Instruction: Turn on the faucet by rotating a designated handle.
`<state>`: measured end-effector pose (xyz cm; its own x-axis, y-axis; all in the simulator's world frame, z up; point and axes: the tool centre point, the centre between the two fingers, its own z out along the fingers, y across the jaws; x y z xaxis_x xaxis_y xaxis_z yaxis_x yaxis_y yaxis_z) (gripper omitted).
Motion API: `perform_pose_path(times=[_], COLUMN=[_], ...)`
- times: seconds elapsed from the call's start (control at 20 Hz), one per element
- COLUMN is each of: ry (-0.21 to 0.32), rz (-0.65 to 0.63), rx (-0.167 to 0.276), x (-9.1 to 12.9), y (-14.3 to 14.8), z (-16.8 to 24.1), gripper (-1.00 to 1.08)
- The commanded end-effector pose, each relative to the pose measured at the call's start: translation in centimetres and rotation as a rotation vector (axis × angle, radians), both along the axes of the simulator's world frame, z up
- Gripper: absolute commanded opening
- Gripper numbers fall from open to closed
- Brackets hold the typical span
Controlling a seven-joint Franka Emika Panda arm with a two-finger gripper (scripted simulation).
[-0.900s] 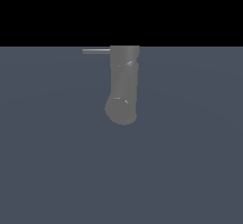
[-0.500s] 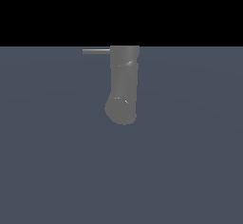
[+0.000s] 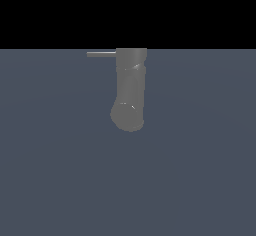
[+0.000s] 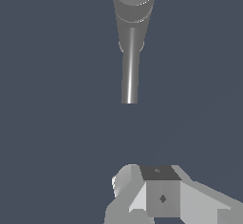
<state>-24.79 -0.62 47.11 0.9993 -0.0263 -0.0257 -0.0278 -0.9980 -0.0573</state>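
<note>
**Approach not yet closed on the handle**

Nothing is seen to have moved in the exterior view since the earlier frames: the faucet [image 3: 130, 92] and its handle [image 3: 101, 54] lie as before. The faucet is a matte grey thick tube with a rounded, bulging end and faint light scratches, set on the blue-grey counter [image 3: 200, 170]; the handle is a thin pale rod projecting from its flat end toward the exterior view's left. The reaching step is judged to be in hand. The gripper [image 4: 163, 197] is held well apart from the handle, grasping nothing; whether it is spread or clenched cannot be told. Next, the rod must be met and swept around.
</note>
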Motion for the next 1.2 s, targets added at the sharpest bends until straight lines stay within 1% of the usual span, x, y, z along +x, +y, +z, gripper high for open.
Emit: perform_pose_path(times=[0.0,0.25,0.5,0.85,1.15], ry=[0.001,0.006,0.015,0.037,0.06], rz=[-0.012,-0.06,-0.138,-0.295,-0.443], rx=[0.003,0.016,0.033,0.059,0.073], x=[0.3,1.5,3.4,7.2,10.7], y=[0.0,0.2,0.6,1.3,2.0], z=[0.0,-0.1,-0.3,-1.0,-2.0], gripper=[-1.0,-1.0,-1.0,-1.0,-1.0])
